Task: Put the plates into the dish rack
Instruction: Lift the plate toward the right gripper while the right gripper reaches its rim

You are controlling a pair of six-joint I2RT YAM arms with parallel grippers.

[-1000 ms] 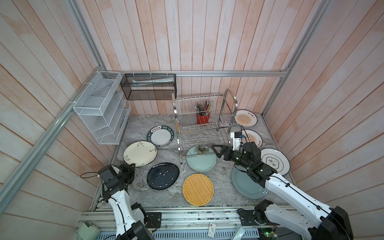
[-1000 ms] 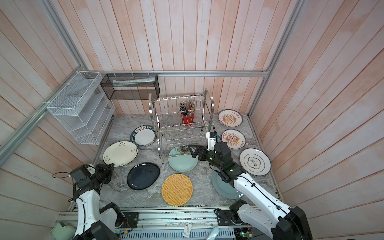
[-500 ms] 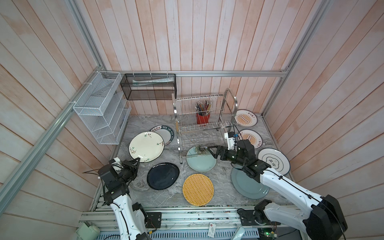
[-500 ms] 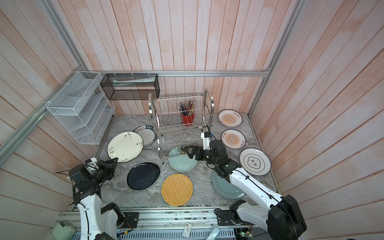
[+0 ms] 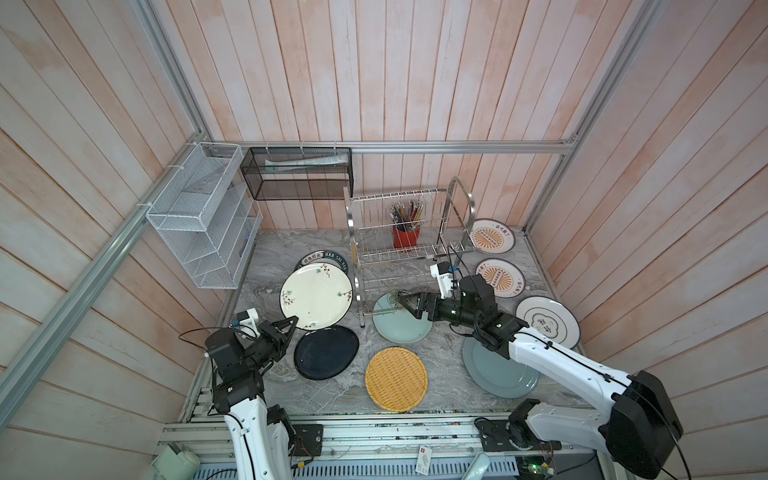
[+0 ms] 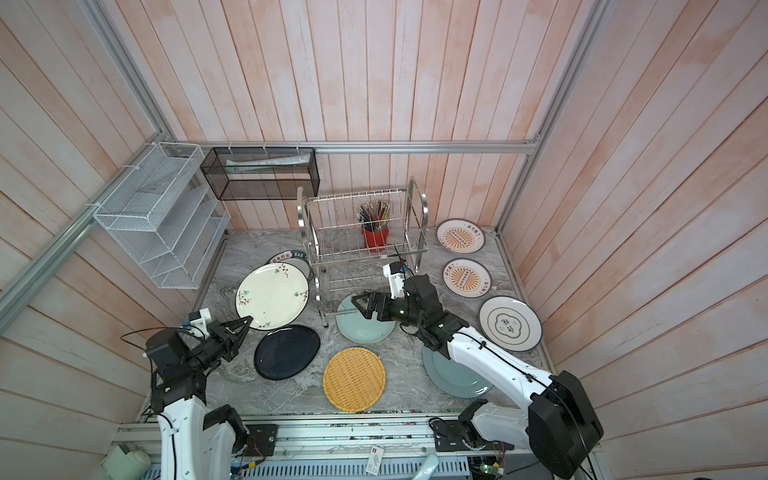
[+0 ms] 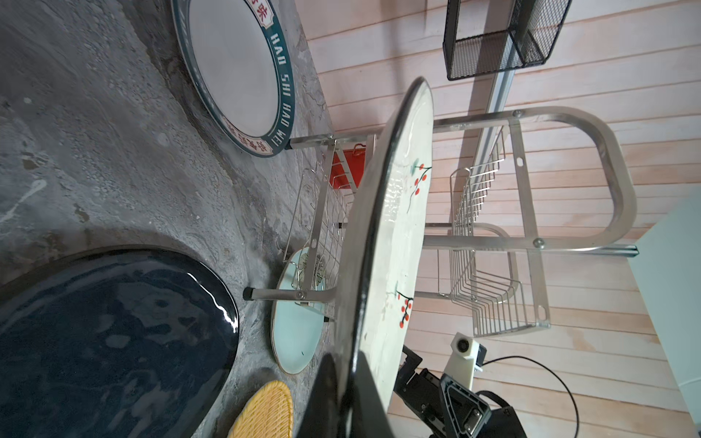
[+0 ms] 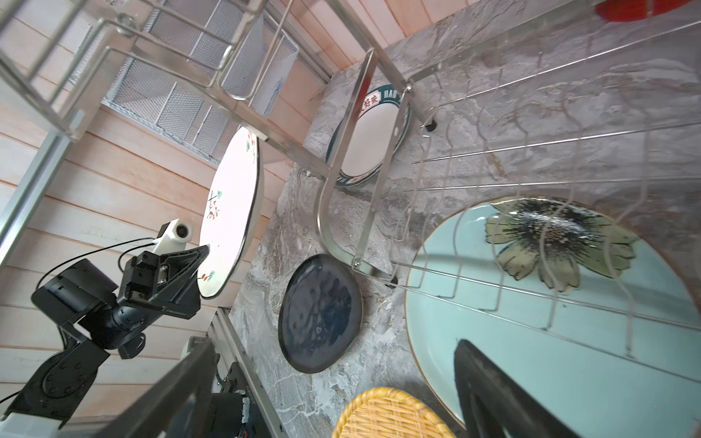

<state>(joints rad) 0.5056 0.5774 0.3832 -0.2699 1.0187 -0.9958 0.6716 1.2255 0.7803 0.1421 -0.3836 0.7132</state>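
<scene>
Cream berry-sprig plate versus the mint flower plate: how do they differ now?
The cream plate is off the table, tilted up, its rim pinched in the left gripper; the mint plate lies flat on the table, partly under the dish rack, ungripped, the open right gripper above it. The cream plate bears red-berry sprigs; the mint plate one dark-centred flower. Both are round and not racked.

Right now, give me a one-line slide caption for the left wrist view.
Left gripper shut on the cream berry-sprig plate, held up near the dish rack, black plate flat on the tabletop.
</scene>
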